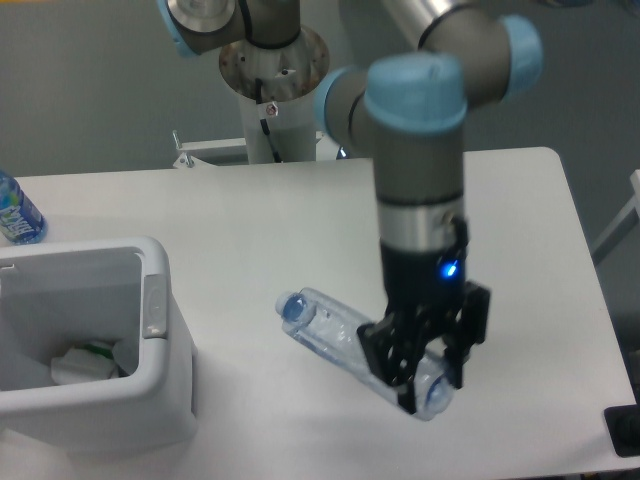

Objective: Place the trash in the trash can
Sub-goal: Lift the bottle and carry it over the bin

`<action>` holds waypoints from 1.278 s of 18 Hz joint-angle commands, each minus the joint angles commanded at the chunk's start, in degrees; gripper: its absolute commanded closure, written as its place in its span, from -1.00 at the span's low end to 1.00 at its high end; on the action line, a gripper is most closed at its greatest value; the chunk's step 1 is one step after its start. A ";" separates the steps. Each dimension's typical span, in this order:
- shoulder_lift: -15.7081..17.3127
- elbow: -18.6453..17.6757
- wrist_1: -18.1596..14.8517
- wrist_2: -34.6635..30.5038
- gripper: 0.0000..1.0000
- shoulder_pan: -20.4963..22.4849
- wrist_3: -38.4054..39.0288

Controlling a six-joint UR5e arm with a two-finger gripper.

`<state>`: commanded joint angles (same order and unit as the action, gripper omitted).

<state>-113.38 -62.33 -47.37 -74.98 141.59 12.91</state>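
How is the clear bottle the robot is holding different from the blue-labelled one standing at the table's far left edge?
The crushed clear plastic bottle with a blue cap lies tilted, gripped near its base by the gripper; the upright bottle with a blue label stands alone, untouched. The held one shows no label and looks dented; the other carries a blue label and is cut off by the picture's edge. Both are plastic bottles.

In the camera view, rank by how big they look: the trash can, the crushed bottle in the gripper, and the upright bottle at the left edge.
1. Trash can, largest by far.
2. Crushed bottle, though it is lifted toward the camera, which inflates it.
3. Upright bottle, smallest, but cut off by the frame edge and farther away, so its true size is unsure.
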 joint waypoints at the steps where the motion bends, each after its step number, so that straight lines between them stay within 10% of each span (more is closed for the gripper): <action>1: 0.00 0.71 0.09 0.88 -0.16 -0.09 0.97; 11: 0.70 0.01 2.20 3.52 -0.17 -10.09 1.59; 17: 2.02 -6.66 2.29 3.17 -0.19 -17.48 1.59; 20: 1.50 -6.76 2.72 3.00 -0.98 -18.37 0.63; 23: 1.49 -6.84 2.99 3.09 -1.00 -18.37 -0.34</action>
<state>-111.89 -69.17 -44.39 -71.89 123.22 12.57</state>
